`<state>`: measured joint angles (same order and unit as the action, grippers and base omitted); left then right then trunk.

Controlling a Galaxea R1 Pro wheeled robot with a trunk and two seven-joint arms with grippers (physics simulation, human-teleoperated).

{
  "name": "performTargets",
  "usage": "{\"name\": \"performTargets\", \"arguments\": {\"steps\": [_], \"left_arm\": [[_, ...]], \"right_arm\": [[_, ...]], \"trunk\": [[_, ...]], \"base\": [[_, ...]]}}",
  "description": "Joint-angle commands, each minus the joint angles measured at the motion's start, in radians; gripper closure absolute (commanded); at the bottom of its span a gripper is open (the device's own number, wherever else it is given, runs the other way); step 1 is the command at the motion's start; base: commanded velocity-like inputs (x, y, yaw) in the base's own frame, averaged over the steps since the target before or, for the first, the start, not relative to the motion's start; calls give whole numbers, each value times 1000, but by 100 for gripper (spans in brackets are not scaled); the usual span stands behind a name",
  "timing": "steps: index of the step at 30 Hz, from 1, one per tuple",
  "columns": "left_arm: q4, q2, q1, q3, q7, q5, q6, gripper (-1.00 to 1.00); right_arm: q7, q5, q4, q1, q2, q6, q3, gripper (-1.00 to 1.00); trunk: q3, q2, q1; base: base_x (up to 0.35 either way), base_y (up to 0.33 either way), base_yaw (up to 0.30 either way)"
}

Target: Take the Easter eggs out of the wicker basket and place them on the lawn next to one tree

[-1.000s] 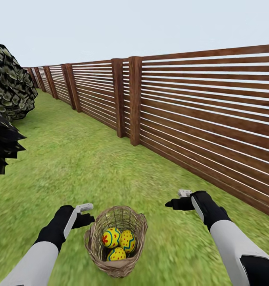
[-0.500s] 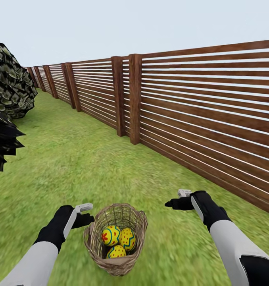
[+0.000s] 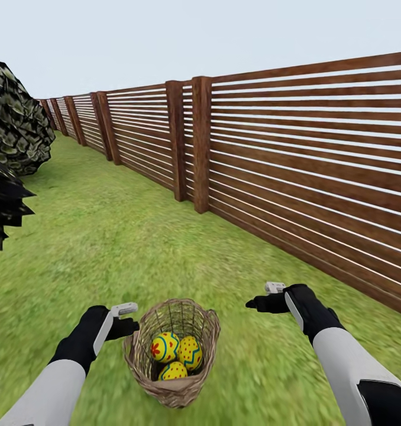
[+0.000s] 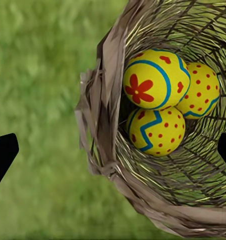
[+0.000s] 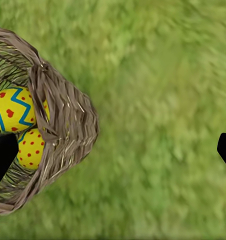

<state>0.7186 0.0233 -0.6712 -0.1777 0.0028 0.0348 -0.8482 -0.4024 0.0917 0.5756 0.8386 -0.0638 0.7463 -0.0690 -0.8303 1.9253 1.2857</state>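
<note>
The wicker basket point(image 3: 172, 355) stands on the lawn point(image 3: 135, 236) just in front of me, between my arms. Three Easter eggs lie in it: a flower-marked egg point(image 3: 164, 347), a zigzag egg point(image 3: 190, 352) and a dotted egg point(image 3: 173, 371). My left gripper point(image 3: 128, 318) hangs open just left of the rim. My right gripper point(image 3: 265, 296) is open, further off to the right over grass. The left wrist view looks down on the basket point(image 4: 143, 190) and the eggs point(image 4: 154, 80). In the right wrist view the basket point(image 5: 63, 125) lies to one side. The tree is out of view.
A brown slatted fence point(image 3: 295, 171) runs along the right side and recedes to the far left. A dark leafy shrub point(image 3: 14, 130) and spiky dark foliage point(image 3: 2, 207) stand at the left edge. Open grass stretches ahead between them.
The whole view has shifted a little, so the camera moved: the fence and the basket sit slightly higher in the picture. Both arms keep the same pose and the eggs lie as before.
</note>
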Motion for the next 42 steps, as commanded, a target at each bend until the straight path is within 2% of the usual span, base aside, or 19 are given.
{"name": "performTargets", "arguments": {"steps": [1,21,24,42], "left_arm": [[1,0,-1,-2,0,3,-5,-100],[2,1,-1,-2,0,3,-5,-100],[2,8,-1,-2,0,3,-5,-100],[9,14,-1,-1,0,8,-5,-100]], "right_arm": [[-8,10,1,1,1,4,-5,-100],[-7,10,1,0,-1,3,-3,-100],[-8,10,1,0,-2,3,-3,-100],[-7,10,1,0,-4,2,-5,-100]], "trunk": [[-4,8,4],[-67,148,80],[-76,169,92],[-76,169,92]], "base": [[0,0,0],[0,0,0],[0,0,0],[57,0,0]]}}
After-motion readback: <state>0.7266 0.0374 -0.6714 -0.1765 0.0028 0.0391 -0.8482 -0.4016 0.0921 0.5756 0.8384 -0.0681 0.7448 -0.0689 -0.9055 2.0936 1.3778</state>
